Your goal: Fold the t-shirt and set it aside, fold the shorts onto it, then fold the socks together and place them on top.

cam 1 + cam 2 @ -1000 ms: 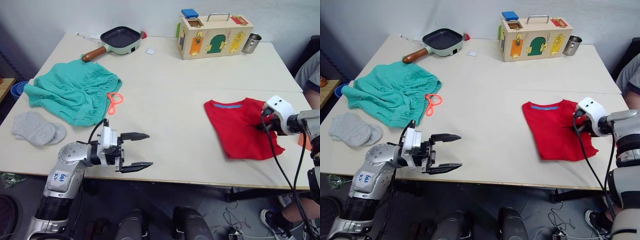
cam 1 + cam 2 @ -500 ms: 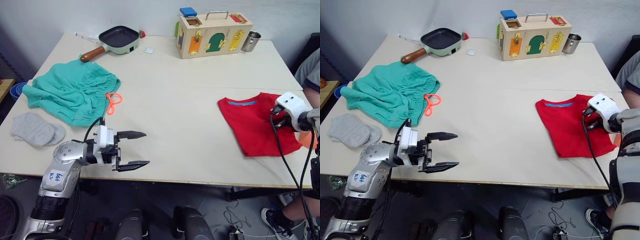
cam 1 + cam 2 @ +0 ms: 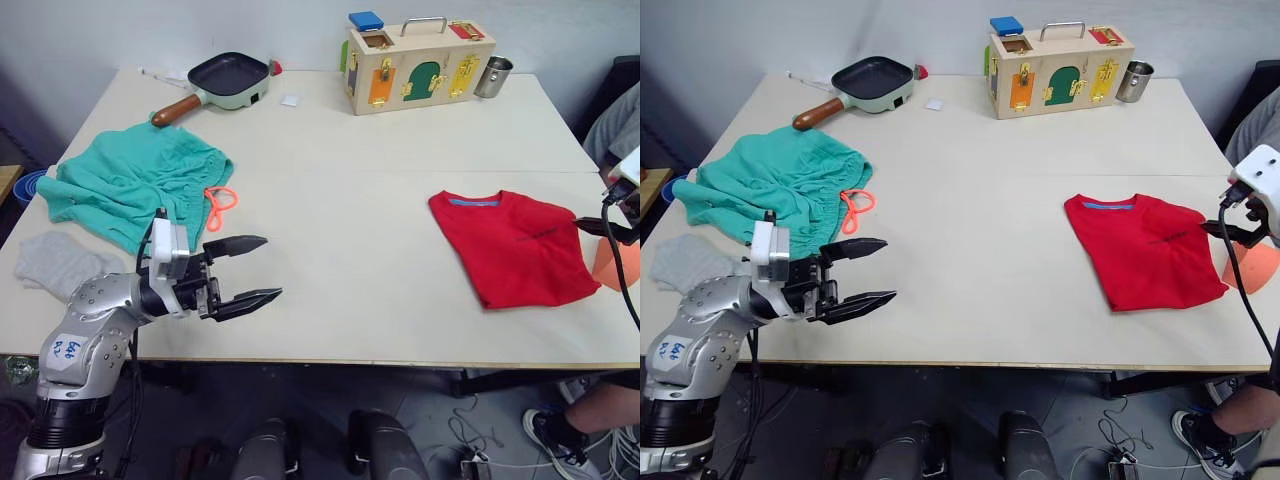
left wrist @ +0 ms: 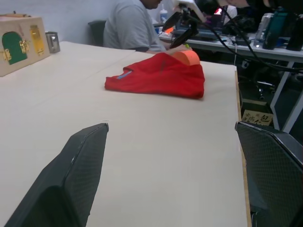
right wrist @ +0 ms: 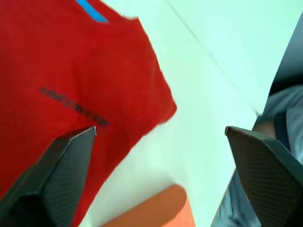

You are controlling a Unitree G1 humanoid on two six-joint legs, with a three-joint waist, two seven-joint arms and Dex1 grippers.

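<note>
Near table's right edge, folded t-shirt

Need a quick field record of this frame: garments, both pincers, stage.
t-shirt: folded, flat on the table's right side
shorts: unfolded, spread at table left, orange drawstring out
socks: near left edge, in front of the shorts
left pincer: open, empty, over the front edge
right pincer: open, empty, at the t-shirt's right edge
stage: shirt folded; shorts next
</note>
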